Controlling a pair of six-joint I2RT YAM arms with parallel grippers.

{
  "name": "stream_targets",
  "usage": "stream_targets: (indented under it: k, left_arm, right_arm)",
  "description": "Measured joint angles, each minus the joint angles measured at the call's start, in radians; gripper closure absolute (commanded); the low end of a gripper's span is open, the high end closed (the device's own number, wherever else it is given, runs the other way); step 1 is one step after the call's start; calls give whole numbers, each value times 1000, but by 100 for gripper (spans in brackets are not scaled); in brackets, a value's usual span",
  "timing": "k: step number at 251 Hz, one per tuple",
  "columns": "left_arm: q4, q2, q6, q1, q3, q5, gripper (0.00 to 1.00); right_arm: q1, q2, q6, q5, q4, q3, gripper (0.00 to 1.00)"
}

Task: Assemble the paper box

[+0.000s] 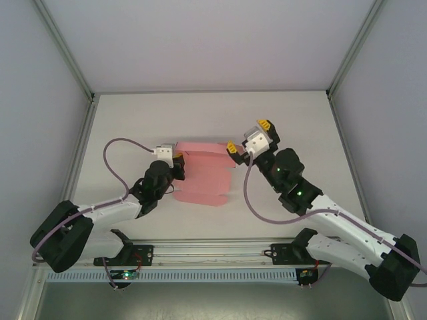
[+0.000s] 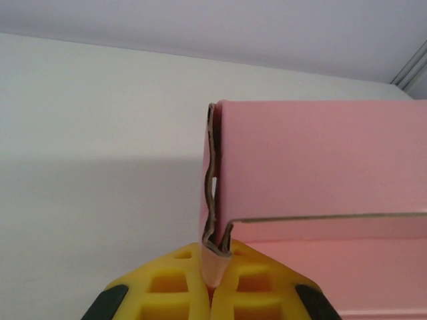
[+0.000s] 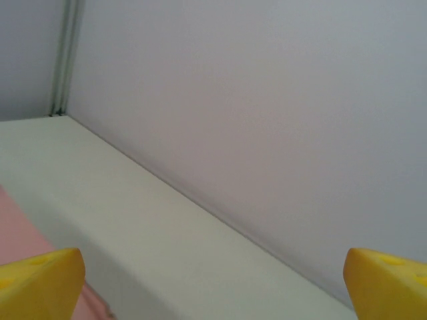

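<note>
Top view: the paper box (image 1: 203, 179), a pink card sheet partly folded, is lying at the middle of the white surface (image 1: 133, 120), between the two arms. Its far panel is standing up from the flat part. The left fingers (image 1: 177, 159) are pressing together on the box's left edge, at the far corner.

Left wrist view: the left fingers (image 2: 177, 287) are pinching a doubled, wavy-edged fold of the pink card (image 2: 320, 160) between their yellow tips, and the upright panel is rising just beyond them.

The right fingers (image 1: 231, 147) are standing wide apart beside the box's far right corner, holding nothing; whether the nearer tip is touching the card cannot be told.

Right wrist view: the right fingers (image 3: 40, 280) are framing the bare surface (image 3: 147, 220), with a pink corner (image 3: 17, 233) lying at the lower left.
</note>
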Motion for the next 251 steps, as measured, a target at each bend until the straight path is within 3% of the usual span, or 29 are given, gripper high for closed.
stream_targets:
  k: [69,251]
  left_arm:
    - [-27,-21,-7,6,-3,17,100]
    - [-33,27,-40,6,0,65,100]
  right_arm:
    - [-48,91,80,-69,-111,37,2]
    - [-48,220,57,-209,-231,92,2]
